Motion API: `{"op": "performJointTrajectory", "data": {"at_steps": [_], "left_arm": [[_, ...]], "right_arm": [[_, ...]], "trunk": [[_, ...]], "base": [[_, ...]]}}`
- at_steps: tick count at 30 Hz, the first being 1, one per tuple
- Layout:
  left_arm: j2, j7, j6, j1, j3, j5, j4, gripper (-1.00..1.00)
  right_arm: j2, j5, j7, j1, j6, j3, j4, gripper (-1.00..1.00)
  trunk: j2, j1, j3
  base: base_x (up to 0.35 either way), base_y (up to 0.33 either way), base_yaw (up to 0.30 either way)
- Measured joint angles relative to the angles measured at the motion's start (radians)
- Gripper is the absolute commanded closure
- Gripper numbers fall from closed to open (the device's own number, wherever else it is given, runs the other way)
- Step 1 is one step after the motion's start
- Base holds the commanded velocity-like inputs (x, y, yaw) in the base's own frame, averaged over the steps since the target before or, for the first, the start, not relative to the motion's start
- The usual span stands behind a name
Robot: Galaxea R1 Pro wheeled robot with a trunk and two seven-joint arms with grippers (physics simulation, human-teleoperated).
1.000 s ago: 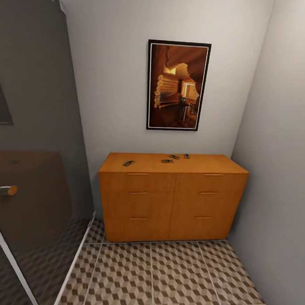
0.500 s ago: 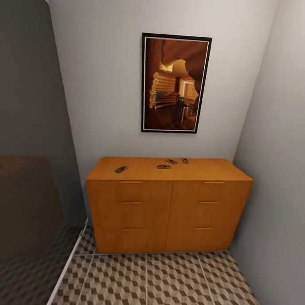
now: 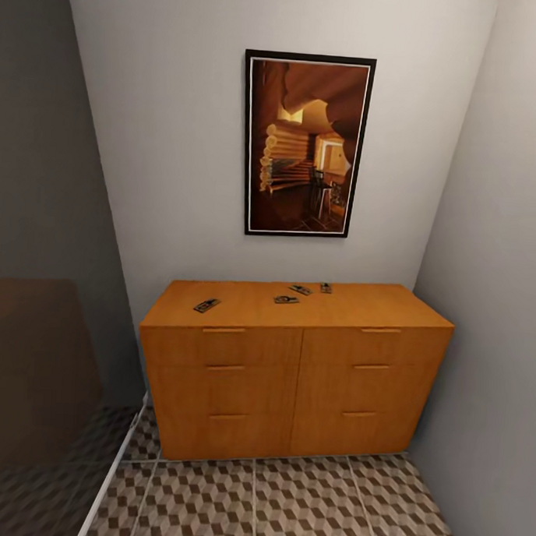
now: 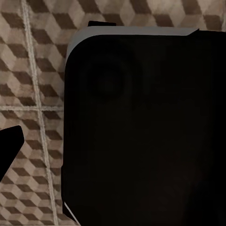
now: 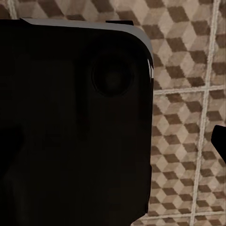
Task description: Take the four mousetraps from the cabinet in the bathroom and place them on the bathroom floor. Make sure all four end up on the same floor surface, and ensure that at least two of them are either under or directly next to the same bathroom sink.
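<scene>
- Cube-patterned brown, beige and white tiled bathroom floor (image 3: 304, 503): runs up to the cabinet base.
- Wide, low orange-brown wooden cabinet (image 3: 294, 378): stands against the rear wall under a dark-framed picture (image 3: 306, 145).
- Four small flat brown mousetraps (image 3: 286, 299): lying on the cabinet top, one apart at left.
- Grippers: state cannot be determined.

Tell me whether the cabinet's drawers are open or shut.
Shut. Every drawer front on the cabinet sits flush with its neighbours in the head view, none pulled out. The mousetraps lie on its top.
</scene>
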Motion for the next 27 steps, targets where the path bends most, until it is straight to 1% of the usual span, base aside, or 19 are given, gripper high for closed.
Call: {"op": "performJointTrajectory", "data": {"at_steps": [27], "left_arm": [[0.0, 0.0, -0.004, 0.0, 0.001, 0.001, 0.0, -1.0]], "right_arm": [[0.003, 0.002, 0.0, 0.0, 0.002, 0.003, 0.0, -1.0]], "trunk": [[0.0, 0.0, 0.0]], "base": [[0.003, 0.0, 0.0]]}}
